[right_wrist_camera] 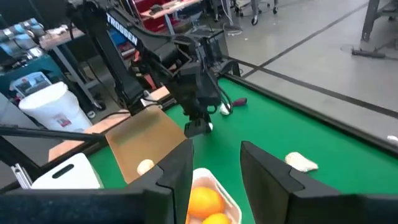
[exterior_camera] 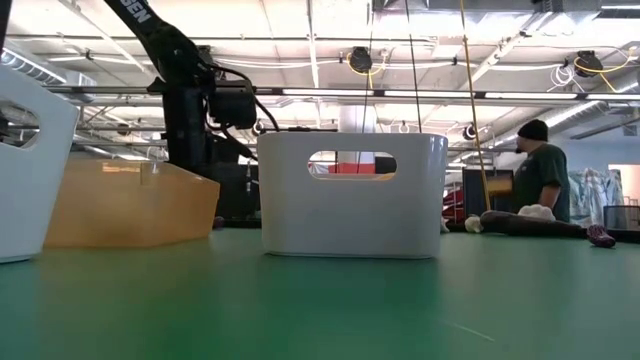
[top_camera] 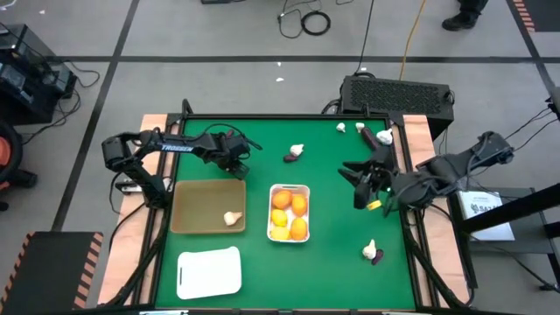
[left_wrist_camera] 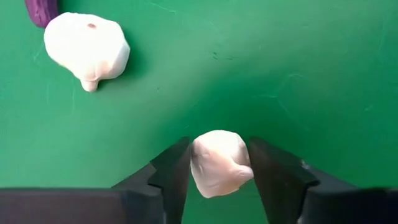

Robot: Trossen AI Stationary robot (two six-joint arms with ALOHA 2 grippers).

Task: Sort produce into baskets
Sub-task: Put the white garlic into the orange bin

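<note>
The left claw (left_wrist_camera: 219, 171) pinches a whitish garlic-like bulb (left_wrist_camera: 219, 163) above the green desk (left_wrist_camera: 280, 74), beside the tan square basket (top_camera: 208, 206); its arm reads "TROSSEN". Nearby lie another white bulb (left_wrist_camera: 87, 51) and a dark purple vegetable (left_wrist_camera: 41, 10). The right claw (right_wrist_camera: 214, 165) hangs empty, fingers apart, near the white basket of oranges (top_camera: 290, 213).

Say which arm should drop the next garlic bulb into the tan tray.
Left. The left gripper already has a garlic bulb between its fingers, right beside the tan tray. The right gripper sits across the table, past the white tray of oranges.
</note>
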